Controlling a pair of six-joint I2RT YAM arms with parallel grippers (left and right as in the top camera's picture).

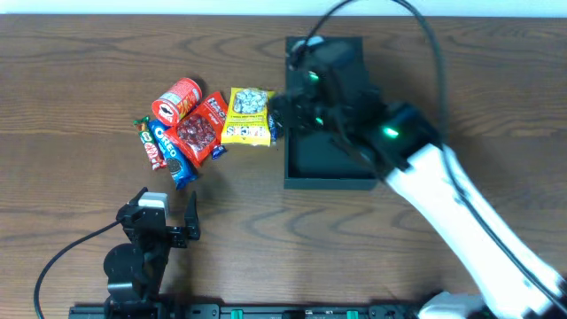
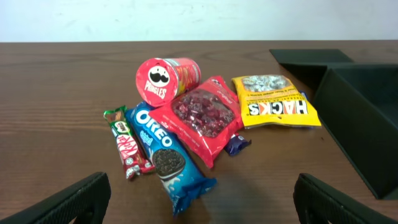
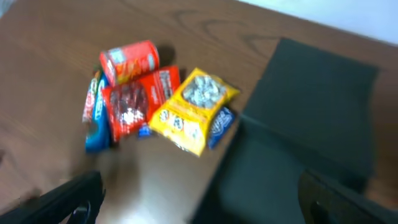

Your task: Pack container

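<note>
The left end effector (image 1: 166,197) is held released, empty, near the snacks (image 1: 208,124). The right end effector (image 3: 199,205) — likewise released — is poised over the container's (image 1: 328,183) edge.

Dark slate container (image 1: 323,167), yellow Hacks bag (image 2: 275,101)

Seven snacks lie on the surface (image 2: 62,81): one red chip can (image 2: 168,78), one blue cookie pack (image 2: 163,155), one red chocolate bar (image 2: 127,146), one red candy bag (image 2: 202,118), one yellow candy bag (image 2: 273,102) and two small blue packets (image 2: 236,144), both mostly hidden. One dark box (image 2: 360,124) sits at the right of the frame.
</note>
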